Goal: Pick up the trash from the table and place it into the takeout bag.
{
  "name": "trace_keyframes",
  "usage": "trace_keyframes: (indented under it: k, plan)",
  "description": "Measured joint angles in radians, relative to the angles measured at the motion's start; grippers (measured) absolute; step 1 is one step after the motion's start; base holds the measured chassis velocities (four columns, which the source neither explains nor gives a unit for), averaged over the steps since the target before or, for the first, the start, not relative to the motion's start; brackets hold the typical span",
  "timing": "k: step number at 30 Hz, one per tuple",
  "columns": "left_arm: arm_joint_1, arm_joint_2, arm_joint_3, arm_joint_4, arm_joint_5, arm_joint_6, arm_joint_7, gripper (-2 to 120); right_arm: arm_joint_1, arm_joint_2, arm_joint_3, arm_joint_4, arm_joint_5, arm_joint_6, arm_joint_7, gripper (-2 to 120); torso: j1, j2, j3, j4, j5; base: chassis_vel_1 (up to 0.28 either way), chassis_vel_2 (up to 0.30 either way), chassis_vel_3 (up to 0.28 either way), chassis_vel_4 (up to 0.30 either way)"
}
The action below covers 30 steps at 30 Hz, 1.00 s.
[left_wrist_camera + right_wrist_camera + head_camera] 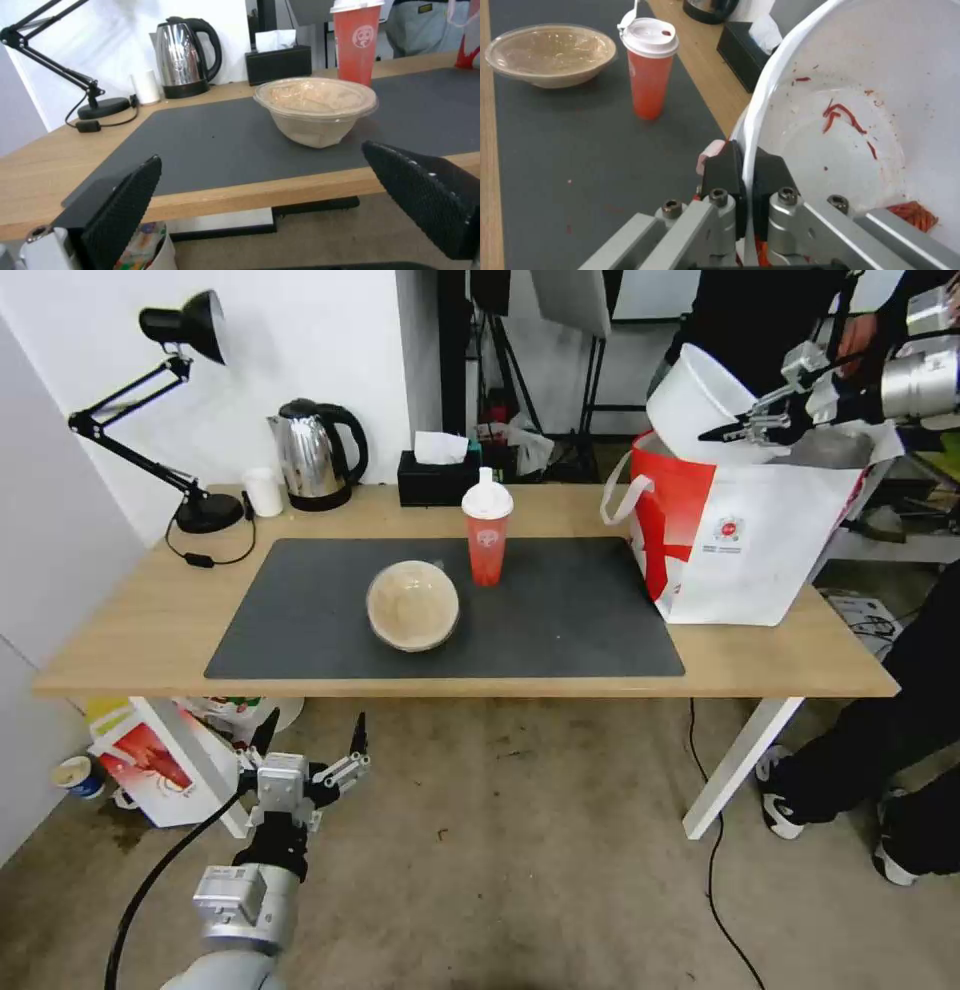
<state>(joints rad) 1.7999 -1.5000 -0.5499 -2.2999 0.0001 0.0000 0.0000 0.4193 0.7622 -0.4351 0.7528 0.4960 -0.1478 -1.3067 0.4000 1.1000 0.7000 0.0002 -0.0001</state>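
Bare dark mat [560,620] between red cup [487,527] and takeout bag [745,535]; domed bowl [412,606] (just beside cup) narrows left approach

table [140,630] pale matt wood grain | mat [560,620] dark grey, matt, smooth | kettle [305,455] at 11 o'clock, polished steel, glossy black plastic handle | cup [487,540] translucent red plastic, white lid | domed bowl [412,605] clear glossy plastic lid | white bowl [860,112] smooth, glossy | left gripper [312,742] pads [125,210] black, knurled | right gripper [740,428] brushed metal
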Motion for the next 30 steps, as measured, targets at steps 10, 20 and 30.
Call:
trace_keyframes:
  k: [10, 20, 30]
  plan:
    - [0.0, 0.0, 0.0, 0.0, 0.0, 0.0, 0.0, 100, -0.038, -0.009, 0.047, -0.012, -0.003, -0.001, 0.003, 0, 0.0, 0.0, 0.0, -0.0001, 0.0001, 0.0, 0.0, 0.0, 0.0]
    - [0.0, 0.0, 0.0, 0.0, 0.0, 0.0, 0.0, 100, -0.083, -0.037, 0.098, 0.011, 0.001, -0.006, 0.006, 0, 0.0, 0.0, 0.0, -0.0003, 0.0002, 0.0, 0.0, 0.0, 0.0]
    - [0.0, 0.0, 0.0, 0.0, 0.0, 0.0, 0.0, 100, -0.101, -0.056, 0.097, 0.046, 0.047, -0.034, 0.035, 13, 0.0, 0.0, 0.0, -0.0002, 0.0, 0.0, 0.0, 0.0, 0.0]
